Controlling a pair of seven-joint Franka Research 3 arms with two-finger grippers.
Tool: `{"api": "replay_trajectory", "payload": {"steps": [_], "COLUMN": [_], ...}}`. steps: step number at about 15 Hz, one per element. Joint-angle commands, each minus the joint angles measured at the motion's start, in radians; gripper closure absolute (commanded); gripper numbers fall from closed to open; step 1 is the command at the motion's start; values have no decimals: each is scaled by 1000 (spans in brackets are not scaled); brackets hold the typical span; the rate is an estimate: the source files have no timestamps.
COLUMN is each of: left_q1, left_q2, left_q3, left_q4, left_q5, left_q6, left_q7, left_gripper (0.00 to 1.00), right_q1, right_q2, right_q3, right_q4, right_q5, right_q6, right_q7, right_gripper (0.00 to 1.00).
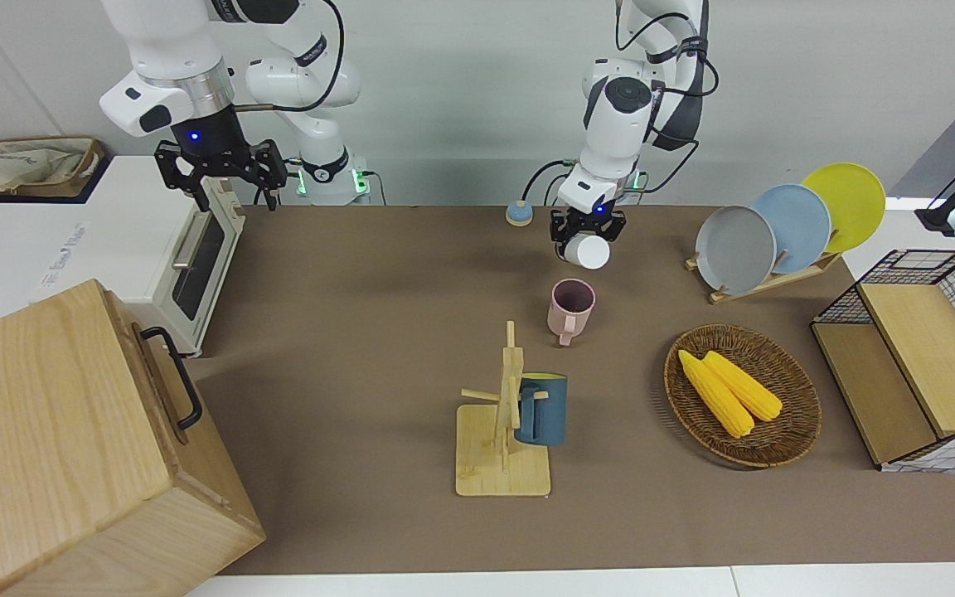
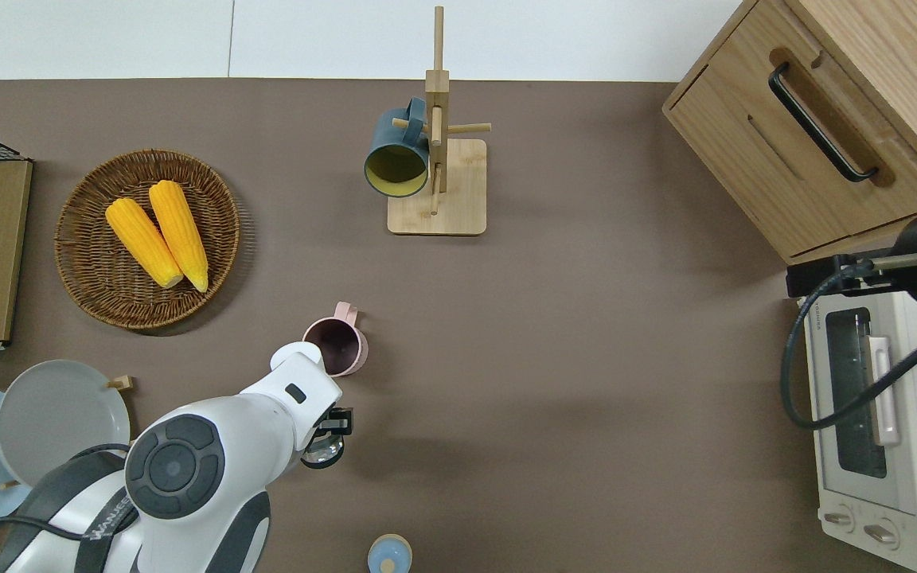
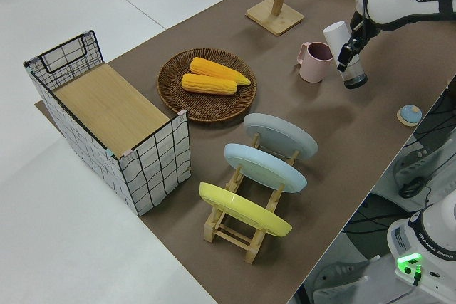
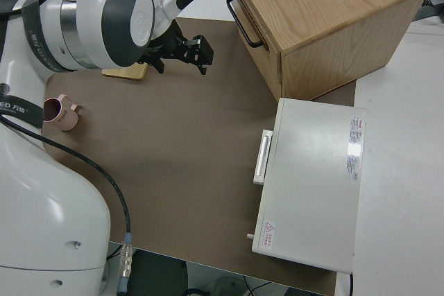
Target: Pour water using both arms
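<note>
1. Overhead view first, nearest the robots: a small blue lid [image 2: 389, 554] lies on the table close to the arms' bases, well apart from the work.
2. Just farther out, the left gripper [image 1: 584, 235] has its jaws clamped on a clear bottle with a white top [image 1: 591, 251] — tilted over, its mouth hidden under the wrist, so how it lines up with the cup cannot be told.
3. The pink mug [image 1: 570, 308] stands upright on the brown mat, just farther from the robots than the bottle, handle pointing away from them.
4. To pour well — my judgement — bring the bottle's mouth over the mug's opening before tipping further, then rotate slowly.
5. Farthest out, the wooden mug tree [image 1: 504, 424] holds a dark blue mug [image 1: 542, 409]; keep clear of it.
6. The right gripper [image 1: 220, 170] is parked, jaws apart, holding nothing.
</note>
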Motion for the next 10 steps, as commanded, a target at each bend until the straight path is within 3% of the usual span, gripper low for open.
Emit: {"api": "replay_trajectory", "payload": {"steps": [1,10], "left_q1": [6,23], "left_q2": [53,177], "left_q3": [8,14], "left_q4": [89,274], "left_q5": [6,9], "left_q6": [-82,-292], "left_q7": [2,2], "left_gripper": [1000,1000], "right_q1": [-4,-4], "right_q2": [-16,-16], "right_q3": [0,0], "right_q4": [-16,-16], "right_q5": [5,3], "right_q6": [-4,-4], "right_q7": [-16,-16], "right_gripper": [9,9]}}
